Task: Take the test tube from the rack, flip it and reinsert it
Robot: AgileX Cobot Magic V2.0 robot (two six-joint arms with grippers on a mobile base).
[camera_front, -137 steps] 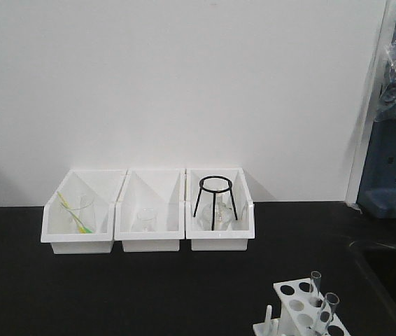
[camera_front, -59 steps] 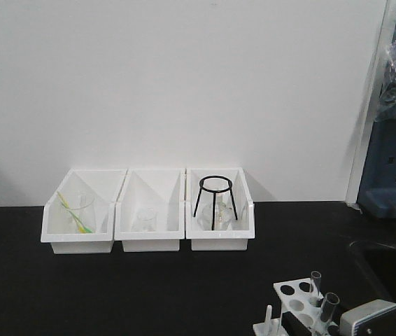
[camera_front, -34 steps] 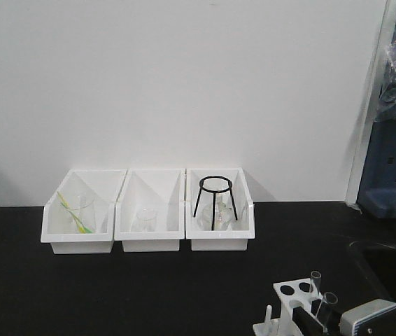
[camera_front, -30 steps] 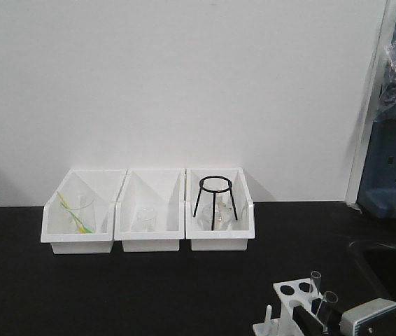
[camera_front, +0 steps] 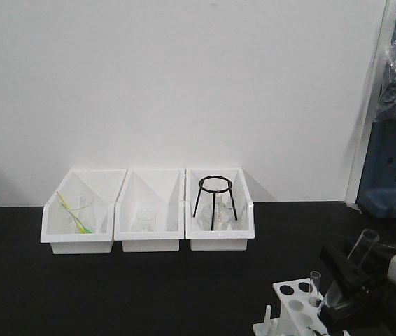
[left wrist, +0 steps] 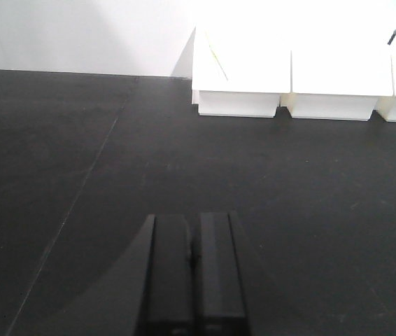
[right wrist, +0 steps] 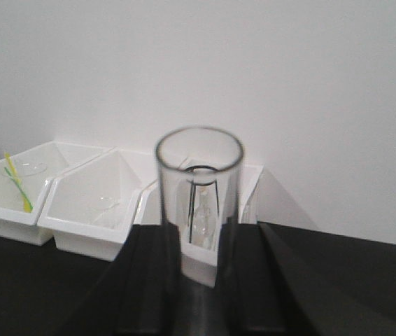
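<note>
The white rack [camera_front: 290, 295] stands at the table's front right edge, with one clear tube [camera_front: 315, 284] upright in a back hole. My right gripper [camera_front: 343, 283] hovers just right of the rack, shut on the test tube [camera_front: 361, 247]. That tube is lifted clear of the holes and tilts up to the right. In the right wrist view the test tube [right wrist: 199, 203] stands between the dark fingers [right wrist: 149, 280], its open rim toward the camera. My left gripper [left wrist: 193, 222] is shut and empty, low over the black tabletop, far from the rack.
Three white bins [camera_front: 149, 225] line the back wall. The left one holds a beaker with yellow-green sticks [camera_front: 75, 214], the right one a black tripod stand [camera_front: 216, 200]. A blue unit [camera_front: 394, 171] and a recessed sink edge [camera_front: 380, 246] lie at the right.
My right gripper came in from the lower right, closed on the front tube and lifted it out of the rack, up and to the right. The other tube stays in place.
</note>
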